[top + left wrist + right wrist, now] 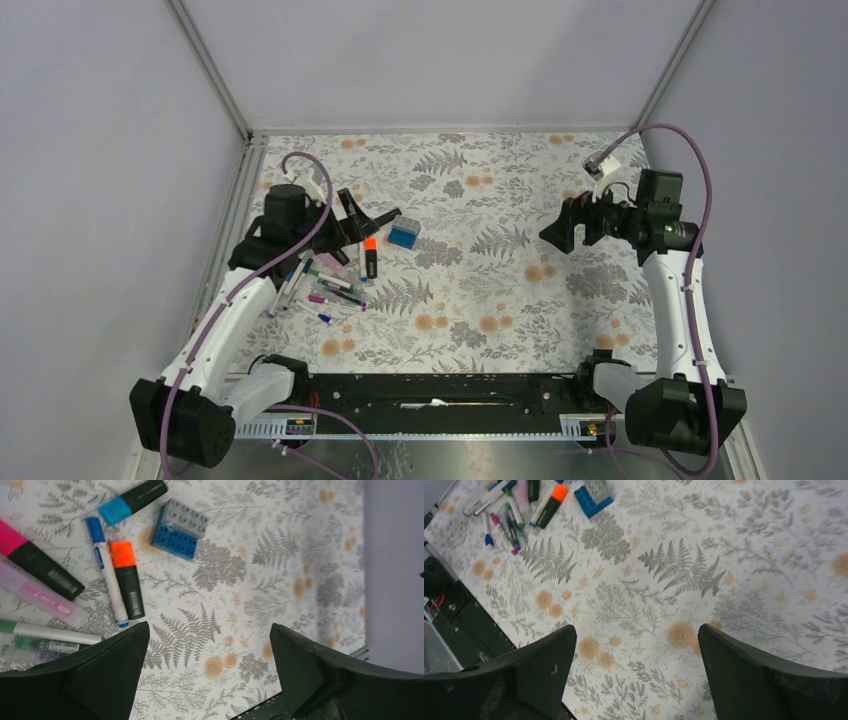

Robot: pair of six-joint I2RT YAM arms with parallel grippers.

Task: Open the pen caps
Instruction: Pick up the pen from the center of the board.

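Observation:
Several capped pens and highlighters lie in a loose pile (330,280) on the left of the floral cloth. In the left wrist view I see an orange cap (122,554) on a black highlighter, a light-blue cap (115,511), a pink cap (10,536) and a slim blue cap (94,530) on a white pen. My left gripper (368,218) (209,627) hangs open above the back part of the pile, holding nothing. My right gripper (553,225) (637,628) is open and empty over bare cloth far to the right. The right wrist view shows the orange cap (560,491) far off.
A blue-and-grey studded block (403,236) (180,529) (593,496) sits just right of the pens. The black base rail (440,390) runs along the near edge. A metal frame post (225,215) and grey walls bound the cloth on the left and right.

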